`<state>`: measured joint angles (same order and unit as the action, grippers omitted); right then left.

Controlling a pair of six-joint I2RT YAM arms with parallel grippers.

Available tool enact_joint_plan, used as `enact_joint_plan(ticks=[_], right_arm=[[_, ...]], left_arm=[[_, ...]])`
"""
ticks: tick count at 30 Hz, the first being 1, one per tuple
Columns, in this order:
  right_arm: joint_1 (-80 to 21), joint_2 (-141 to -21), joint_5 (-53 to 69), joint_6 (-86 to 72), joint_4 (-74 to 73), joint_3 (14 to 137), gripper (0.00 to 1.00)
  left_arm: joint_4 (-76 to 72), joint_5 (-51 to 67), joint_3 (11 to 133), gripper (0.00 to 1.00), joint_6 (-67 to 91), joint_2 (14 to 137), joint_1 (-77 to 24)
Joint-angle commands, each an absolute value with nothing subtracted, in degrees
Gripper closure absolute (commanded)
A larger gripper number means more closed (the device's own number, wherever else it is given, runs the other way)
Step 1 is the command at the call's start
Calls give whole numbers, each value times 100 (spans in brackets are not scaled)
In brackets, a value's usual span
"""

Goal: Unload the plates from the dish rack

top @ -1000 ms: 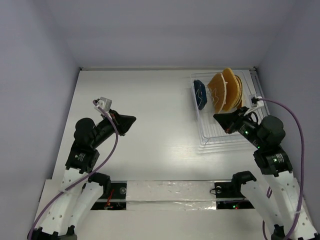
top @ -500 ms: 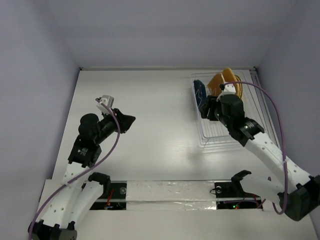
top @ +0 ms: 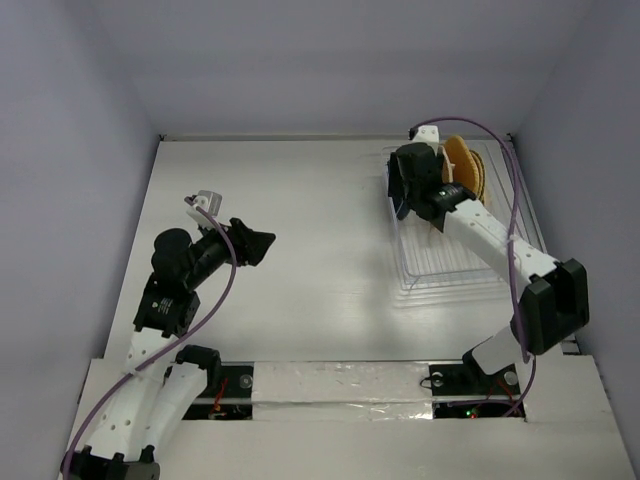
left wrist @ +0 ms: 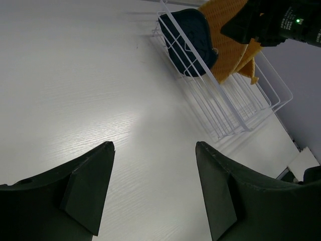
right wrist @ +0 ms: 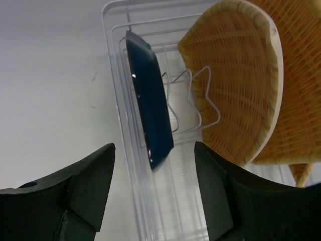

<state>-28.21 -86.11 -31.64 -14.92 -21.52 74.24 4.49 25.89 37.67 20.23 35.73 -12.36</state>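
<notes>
Pale walls stood around a white table (top: 300,200), and the rack (top: 450,270) sat at its far right side. All the plates were in the rack, standing on edge. The blue plate (right wrist: 150,125) was at the left end and the orange plates (right wrist: 235,100) stood just beside it on the right. The right gripper (right wrist: 153,150) hung over the blue plate with its two fingers wide apart and nothing in them. The job looked like it was only starting, with the blue plate as the first pick. Next, the gripper would need to go down so that one finger sat on each side of the plate's top edge, then squeeze and lift straight up. A thin wire loop (right wrist: 193,100) stood between the blue plate and the nearest orange one, so the finger on that side had little room. The rack's wall was close on the other side. The left gripper (left wrist: 154,148) waited well apart over bare table, fingers open too, holding nothing.
</notes>
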Motion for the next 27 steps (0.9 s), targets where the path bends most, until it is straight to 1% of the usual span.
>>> enact_joint_plan(ticks=[1,3,9,12,15,19,24,25,27], right_arm=[[-2848,-8937,-3840,-1029,-2232,8041,31],[-2848,-9324,-4139,-941,-2372,8252,31],[-2848,-10281,-4438,-616,-2583,9025,35],[-2848,-10694,-4517,-431,-2601,9316,48],[-2848,-11003,-4623,-308,-2715,9649,53],[-2848,-11398,-4755,-229,-2883,9940,54],[-2848,-11584,-5088,-123,-2953,10116,57],[-2848,-11584,-5124,-71,-2944,10099,62],[-2848,-11540,-5159,-70,-2936,10090,67]], left_arm=[[220,2707,4008,37,1969,3498,-1213],[229,2672,4008,37,1978,3498,-1213],[237,2646,4008,37,1969,3489,-1266],[246,2628,4025,37,1969,3489,-1266],[255,2584,4034,37,1969,3489,-1318],[255,2566,4034,38,1960,3498,-1371],[255,2549,4043,38,1969,3516,-1433],[264,2549,4043,38,1969,3516,-1433],[272,2531,4043,38,1969,3516,-1485]])
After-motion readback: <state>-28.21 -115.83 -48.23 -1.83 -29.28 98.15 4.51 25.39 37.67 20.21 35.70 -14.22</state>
